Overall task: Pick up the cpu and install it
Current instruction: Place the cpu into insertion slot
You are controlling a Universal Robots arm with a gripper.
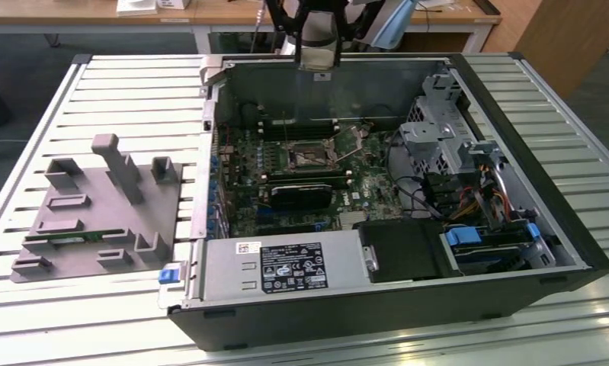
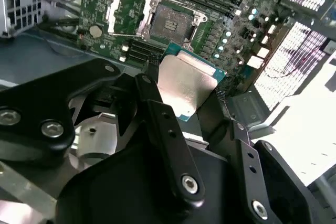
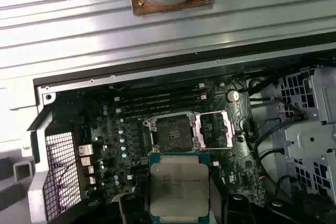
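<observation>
An open computer case [image 1: 548,229] lies on its side on a slatted worktop [image 1: 131,91]. The tool [image 2: 182,94] hangs over it, its black fingers [image 2: 157,114] closed on two opposite edges of the cpu [image 2: 191,77], whose silver top shows in both wrist views. The cpu is in the air above the socket [image 3: 173,132], a little to one side of it and clear of the board. The socket is bare, with its metal retaining frame [image 3: 215,129] folded open just beside it. By my judgement the pick-up is done and the carry to the socket is in hand. Seating the cpu would call for squaring its edges with the socket and a level, gentle descent.
</observation>
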